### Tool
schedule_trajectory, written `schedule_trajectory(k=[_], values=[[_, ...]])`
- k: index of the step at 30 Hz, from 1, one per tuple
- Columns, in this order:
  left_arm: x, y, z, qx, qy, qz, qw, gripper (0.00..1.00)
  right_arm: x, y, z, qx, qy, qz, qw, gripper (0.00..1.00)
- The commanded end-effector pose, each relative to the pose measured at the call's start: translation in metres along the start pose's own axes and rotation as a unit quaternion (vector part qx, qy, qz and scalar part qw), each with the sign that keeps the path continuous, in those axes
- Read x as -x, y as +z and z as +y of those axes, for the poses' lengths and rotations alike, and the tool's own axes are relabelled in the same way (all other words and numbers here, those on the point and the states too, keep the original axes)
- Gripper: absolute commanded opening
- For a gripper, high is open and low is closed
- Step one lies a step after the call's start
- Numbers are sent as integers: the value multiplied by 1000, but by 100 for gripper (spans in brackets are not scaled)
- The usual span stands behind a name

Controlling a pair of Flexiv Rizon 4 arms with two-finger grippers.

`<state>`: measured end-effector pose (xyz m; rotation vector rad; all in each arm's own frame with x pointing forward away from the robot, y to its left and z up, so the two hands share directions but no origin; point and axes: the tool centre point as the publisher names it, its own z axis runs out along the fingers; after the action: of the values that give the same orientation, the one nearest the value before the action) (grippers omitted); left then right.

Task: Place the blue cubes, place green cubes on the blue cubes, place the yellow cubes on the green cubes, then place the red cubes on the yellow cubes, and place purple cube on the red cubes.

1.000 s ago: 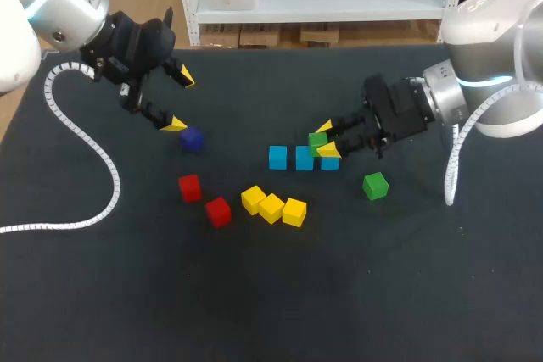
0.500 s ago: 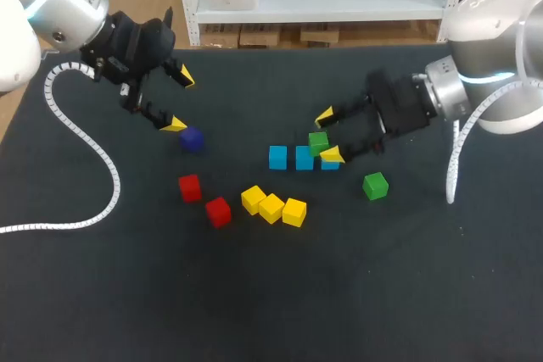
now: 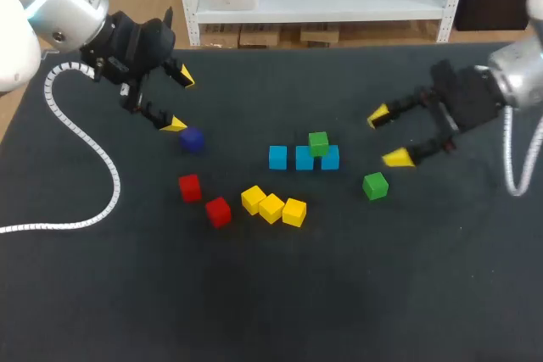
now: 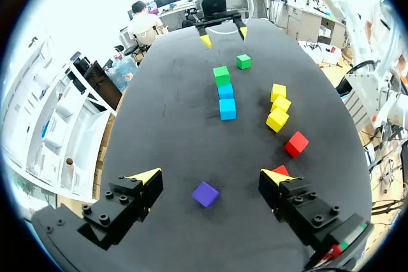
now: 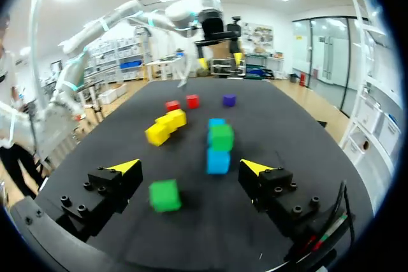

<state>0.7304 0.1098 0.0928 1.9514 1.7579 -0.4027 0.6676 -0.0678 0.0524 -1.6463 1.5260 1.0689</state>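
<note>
Three blue cubes [image 3: 304,158] lie in a row at mid table. One green cube [image 3: 318,142] rests on top of them, over the middle and right ones. A second green cube [image 3: 375,185] lies to the right on the table. My right gripper [image 3: 388,136] hangs open to the right of the row, holding nothing; its wrist view has the loose green cube [image 5: 165,195] just ahead and the stacked green cube [image 5: 221,137] further on. My left gripper [image 3: 180,101] is open above the purple cube [image 3: 192,138], which lies between its fingers [image 4: 146,175] in the wrist view.
Three yellow cubes [image 3: 271,208] sit bunched in front of the blue row. Two red cubes [image 3: 218,210] lie to their left. The left arm's white cable [image 3: 102,158] trails over the table's left side.
My right gripper has opened, let go of the green cube on the blue cubes and drawn back to the right. The left arm has kept still.
</note>
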Motion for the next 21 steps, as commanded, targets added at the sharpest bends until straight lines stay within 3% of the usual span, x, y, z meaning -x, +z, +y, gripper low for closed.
schedule_trajectory(k=[1, 7, 21], values=[[-1, 0, 0, 0, 2, -2, 1000, 100, -14, -25, 5, 35, -17, -2, 999, 100], [-1, 0, 0, 0, 2, -2, 1000, 100, -30, -18, 14, 85, -56, 15, 995, 100], [-1, 0, 0, 0, 2, -2, 1000, 100, -39, 13, 29, 99, -77, 13, 992, 100]])
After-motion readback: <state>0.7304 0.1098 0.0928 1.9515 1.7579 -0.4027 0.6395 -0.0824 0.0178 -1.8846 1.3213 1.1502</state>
